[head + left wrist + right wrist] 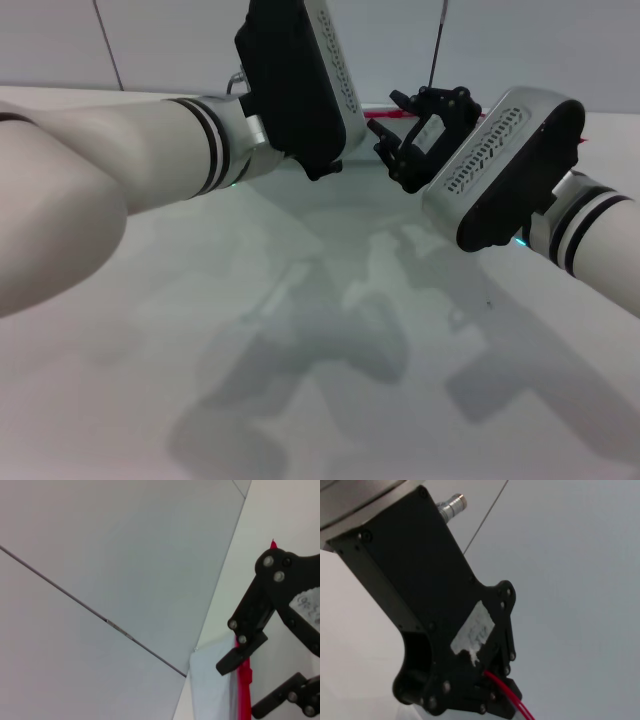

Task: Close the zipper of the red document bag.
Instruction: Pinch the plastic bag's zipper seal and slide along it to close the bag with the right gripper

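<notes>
The red document bag (210, 690) is a pale translucent pouch hanging from my left gripper above the far middle of the table (150, 350). Its zipper (385, 115) shows as a thin red strip between my two grippers. In the right wrist view my left gripper (490, 695) is shut on the zipper (507, 692), and the red strip comes out from between its fingers. In the head view those fingers are hidden behind the left wrist housing (300, 80). My right gripper (392, 130) stands open just beside it, its fingertips on either side of the zipper (244, 690).
Both forearms reach in over the white table and cast shadows on its middle. A grey panelled wall (150, 40) rises right behind the bag. A thin dark seam runs between the wall panels at the back.
</notes>
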Controlling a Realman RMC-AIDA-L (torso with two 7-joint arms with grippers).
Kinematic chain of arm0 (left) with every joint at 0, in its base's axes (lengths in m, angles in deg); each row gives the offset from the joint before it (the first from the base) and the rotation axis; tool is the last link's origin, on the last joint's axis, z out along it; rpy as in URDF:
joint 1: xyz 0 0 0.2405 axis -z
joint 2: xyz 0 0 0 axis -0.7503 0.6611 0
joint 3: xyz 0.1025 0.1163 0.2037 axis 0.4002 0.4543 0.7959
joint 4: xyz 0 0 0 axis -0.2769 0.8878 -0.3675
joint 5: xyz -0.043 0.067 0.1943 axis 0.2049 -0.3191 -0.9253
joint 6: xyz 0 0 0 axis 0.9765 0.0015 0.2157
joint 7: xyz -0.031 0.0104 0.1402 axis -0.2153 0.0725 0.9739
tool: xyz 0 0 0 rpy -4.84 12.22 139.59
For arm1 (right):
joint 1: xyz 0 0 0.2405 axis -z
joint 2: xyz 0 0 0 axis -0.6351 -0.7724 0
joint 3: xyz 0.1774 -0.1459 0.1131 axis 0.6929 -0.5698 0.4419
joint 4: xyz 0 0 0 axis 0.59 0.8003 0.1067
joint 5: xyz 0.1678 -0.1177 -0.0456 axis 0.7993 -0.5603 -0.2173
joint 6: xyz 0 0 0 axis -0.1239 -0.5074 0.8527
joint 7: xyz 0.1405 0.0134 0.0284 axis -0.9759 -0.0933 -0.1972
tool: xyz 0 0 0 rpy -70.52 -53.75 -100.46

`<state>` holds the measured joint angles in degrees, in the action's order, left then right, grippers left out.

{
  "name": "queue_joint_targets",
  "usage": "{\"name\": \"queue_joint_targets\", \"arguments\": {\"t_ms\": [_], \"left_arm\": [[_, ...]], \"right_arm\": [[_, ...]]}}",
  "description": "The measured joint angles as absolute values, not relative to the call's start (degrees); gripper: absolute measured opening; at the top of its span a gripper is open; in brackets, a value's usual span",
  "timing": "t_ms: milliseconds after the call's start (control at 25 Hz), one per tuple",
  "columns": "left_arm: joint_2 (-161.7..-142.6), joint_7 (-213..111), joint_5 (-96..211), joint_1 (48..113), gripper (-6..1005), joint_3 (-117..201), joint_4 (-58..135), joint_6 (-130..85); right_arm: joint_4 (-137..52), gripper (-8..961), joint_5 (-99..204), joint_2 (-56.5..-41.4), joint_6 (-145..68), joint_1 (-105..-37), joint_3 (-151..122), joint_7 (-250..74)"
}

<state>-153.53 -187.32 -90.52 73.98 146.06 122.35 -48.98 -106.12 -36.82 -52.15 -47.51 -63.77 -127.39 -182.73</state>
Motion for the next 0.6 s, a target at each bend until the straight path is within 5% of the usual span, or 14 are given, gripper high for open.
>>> {"name": "queue_joint_targets", "arguments": {"t_ms": [600], "left_arm": [[-153.54,-187.32,-90.52,74.11,50,146.17,122.03,-49.18]], "right_arm": [[-106.54,263,-36.37,-52.23,-48.88,-63.99,-127.96,-182.72]]}}
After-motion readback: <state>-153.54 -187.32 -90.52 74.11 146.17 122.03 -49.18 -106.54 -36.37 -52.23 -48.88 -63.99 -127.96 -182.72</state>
